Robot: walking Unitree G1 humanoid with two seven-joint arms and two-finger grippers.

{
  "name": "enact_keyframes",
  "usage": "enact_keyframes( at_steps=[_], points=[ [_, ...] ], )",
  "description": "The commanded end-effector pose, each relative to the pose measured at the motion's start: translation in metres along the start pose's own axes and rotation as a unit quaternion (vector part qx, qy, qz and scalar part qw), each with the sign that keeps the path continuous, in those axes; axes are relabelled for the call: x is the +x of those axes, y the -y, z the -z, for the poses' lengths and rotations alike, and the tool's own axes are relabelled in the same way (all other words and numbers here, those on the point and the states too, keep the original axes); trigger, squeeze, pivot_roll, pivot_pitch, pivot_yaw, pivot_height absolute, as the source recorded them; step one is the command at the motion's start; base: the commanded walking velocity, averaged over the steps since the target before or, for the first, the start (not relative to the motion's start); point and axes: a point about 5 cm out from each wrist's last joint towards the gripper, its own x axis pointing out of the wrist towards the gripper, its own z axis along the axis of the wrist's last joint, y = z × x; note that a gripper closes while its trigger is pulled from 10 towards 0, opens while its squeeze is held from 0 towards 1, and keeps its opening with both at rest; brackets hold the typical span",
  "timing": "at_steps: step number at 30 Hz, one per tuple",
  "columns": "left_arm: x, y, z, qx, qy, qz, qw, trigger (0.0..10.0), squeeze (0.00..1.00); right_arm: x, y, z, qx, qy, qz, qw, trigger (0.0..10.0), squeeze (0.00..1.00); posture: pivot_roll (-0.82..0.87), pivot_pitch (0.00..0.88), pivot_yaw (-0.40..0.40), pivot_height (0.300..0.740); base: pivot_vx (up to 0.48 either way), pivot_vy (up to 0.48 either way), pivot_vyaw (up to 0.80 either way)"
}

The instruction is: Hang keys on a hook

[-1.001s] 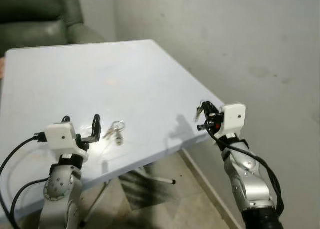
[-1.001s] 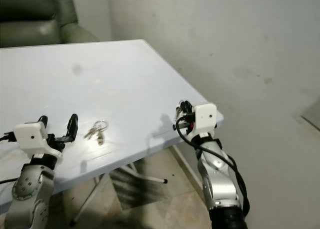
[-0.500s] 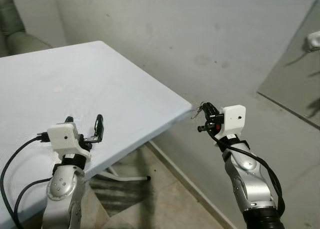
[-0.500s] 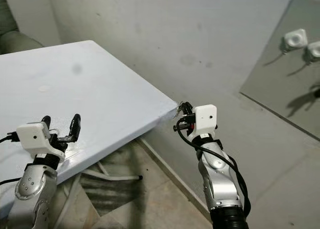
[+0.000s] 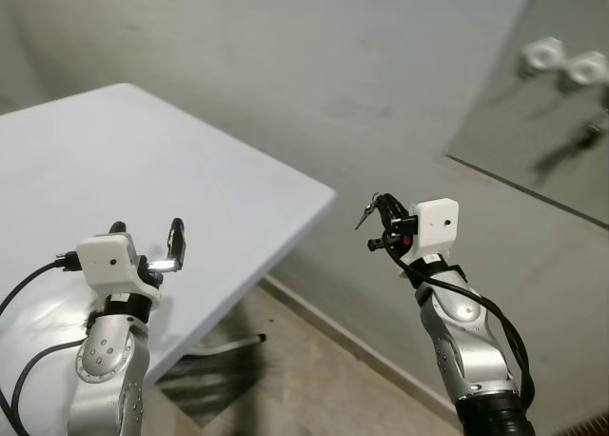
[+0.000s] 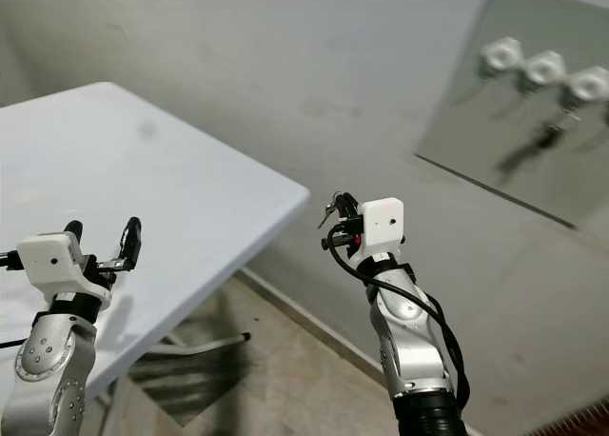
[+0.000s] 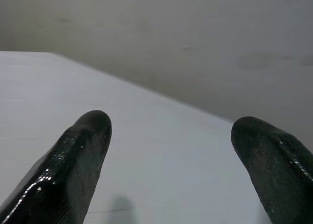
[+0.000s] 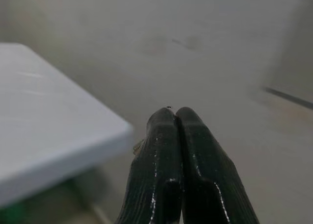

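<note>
My right gripper [image 5: 377, 213] is raised in front of the grey wall, to the right of the table corner. It is shut on a small bunch of keys [image 5: 364, 215], and a sliver of key [image 8: 138, 146] shows beside the pressed-together fingers [image 8: 176, 150]. Up on the right, white round hooks [image 6: 500, 55] sit in a row on a grey wall panel [image 6: 476, 141], far from that gripper. My left gripper [image 5: 147, 234] hovers open over the white table [image 5: 190, 160], its fingers [image 7: 80, 155] wide apart with nothing between them.
The table's corner [image 5: 328, 203] juts toward the wall, with tiled floor [image 5: 314, 379] below it. A dark shape [image 6: 542, 139] hangs or is cast under the hooks; I cannot tell which. Folding table legs [image 6: 214, 341] cross the floor under the top.
The whole view has swung to the right: the sofa and the keys lying on the table have left the picture, and the panel with hooks has come in. Both arms keep their pose.
</note>
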Motion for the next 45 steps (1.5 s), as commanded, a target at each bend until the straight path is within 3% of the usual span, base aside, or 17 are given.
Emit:
enact_keyframes(
  at_steps=[1,28,45],
  points=[
    [-0.002,-0.007,0.0,0.015,-0.006,-0.01,1.0,10.0,0.0,0.003,-0.003,-0.005,0.002,0.01,-0.003,1.0,10.0,0.0,-0.02,0.0,-0.069,0.74,0.0,0.0,-0.74],
    [-0.004,-0.004,0.004,0.016,-0.021,-0.008,1.0,10.0,0.0,0.0,0.0,-0.004,0.007,0.008,0.009,1.0,10.0,0.0,-0.03,0.0,-0.059,0.74,0.0,0.0,-0.74],
    [-0.001,0.011,0.011,0.01,-0.043,0.01,0.999,10.0,0.0,-0.014,0.006,0.002,0.031,0.0,0.059,0.998,10.0,0.0,-0.08,0.0,-0.009,0.74,0.0,0.0,0.0]
  ],
)
